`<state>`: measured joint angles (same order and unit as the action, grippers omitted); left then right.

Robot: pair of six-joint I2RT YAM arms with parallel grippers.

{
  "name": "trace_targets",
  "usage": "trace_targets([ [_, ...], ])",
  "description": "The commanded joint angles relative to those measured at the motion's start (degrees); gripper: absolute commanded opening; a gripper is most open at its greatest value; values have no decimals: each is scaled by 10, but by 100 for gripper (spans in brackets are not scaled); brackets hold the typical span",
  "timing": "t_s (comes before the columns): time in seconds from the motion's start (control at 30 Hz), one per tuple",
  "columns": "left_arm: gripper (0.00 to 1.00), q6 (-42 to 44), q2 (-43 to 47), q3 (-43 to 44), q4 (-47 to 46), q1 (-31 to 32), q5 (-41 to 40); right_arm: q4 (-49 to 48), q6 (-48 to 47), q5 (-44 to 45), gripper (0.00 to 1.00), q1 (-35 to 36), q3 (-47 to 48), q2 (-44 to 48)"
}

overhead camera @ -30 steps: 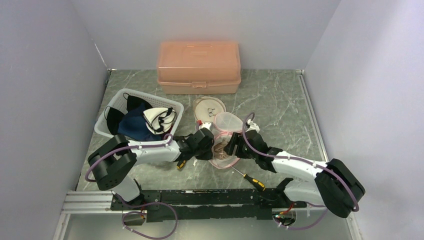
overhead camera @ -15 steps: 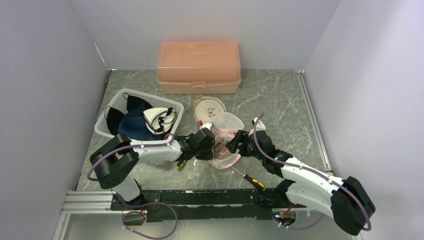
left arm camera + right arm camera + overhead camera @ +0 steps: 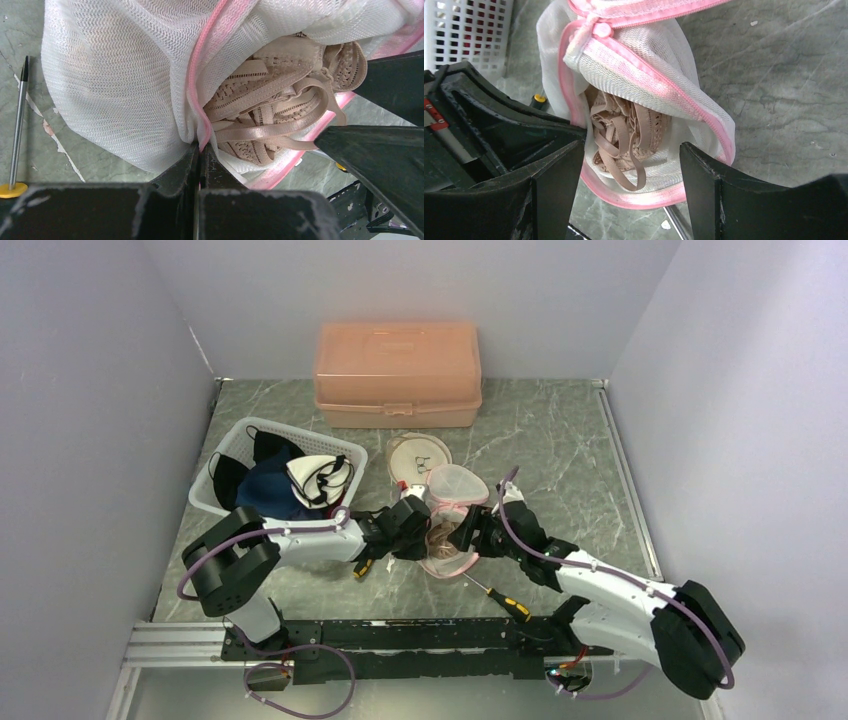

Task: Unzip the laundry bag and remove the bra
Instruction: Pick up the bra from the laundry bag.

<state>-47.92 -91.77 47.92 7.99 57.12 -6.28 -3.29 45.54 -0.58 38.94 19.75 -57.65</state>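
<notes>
Left wrist view sits close on the laundry bag: white mesh, fine honeycomb weave, edged all round with a pink trim. No writing or label on it can be read from here. Its mouth gapes open, and the bra is bunched inside, beige lace with smooth tan straps looping over the pink edge. The left gripper has its jaws pressed tight together, pinching the bag's pink-trimmed rim right at the opening.

From the right wrist camera, the right gripper stands with its jaws wide apart, one finger on each side of the bag's mouth, the bra showing between them. It holds nothing. A small pink knob sits on the trim at the bag's far end.

Seen from above, the bag lies on the green marbled table between the two grippers, near the middle. A yellow-and-black screwdriver lies just beside the right arm, and a second one under the left wrist. A white basket of dark clothes is to the left, a peach plastic box sits at the back wall, and a round pale disc bears dark marks too small to read.
</notes>
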Motion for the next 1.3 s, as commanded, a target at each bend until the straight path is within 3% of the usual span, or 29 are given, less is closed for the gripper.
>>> trace_targets([
  [0.0,3,-7,-8,23,-3,7,4,-44,-4,-17,74,1,17,-22],
  [0.77,3,-6,-15,29,3,7,3,-52,-7,-16,74,2,30,-27],
  [1.03,3,-7,-13,28,3,7,0,48,-42,60,74,2,51,57],
  [1.27,3,-6,-18,32,2,8,4,35,-42,24,74,3,54,62],
])
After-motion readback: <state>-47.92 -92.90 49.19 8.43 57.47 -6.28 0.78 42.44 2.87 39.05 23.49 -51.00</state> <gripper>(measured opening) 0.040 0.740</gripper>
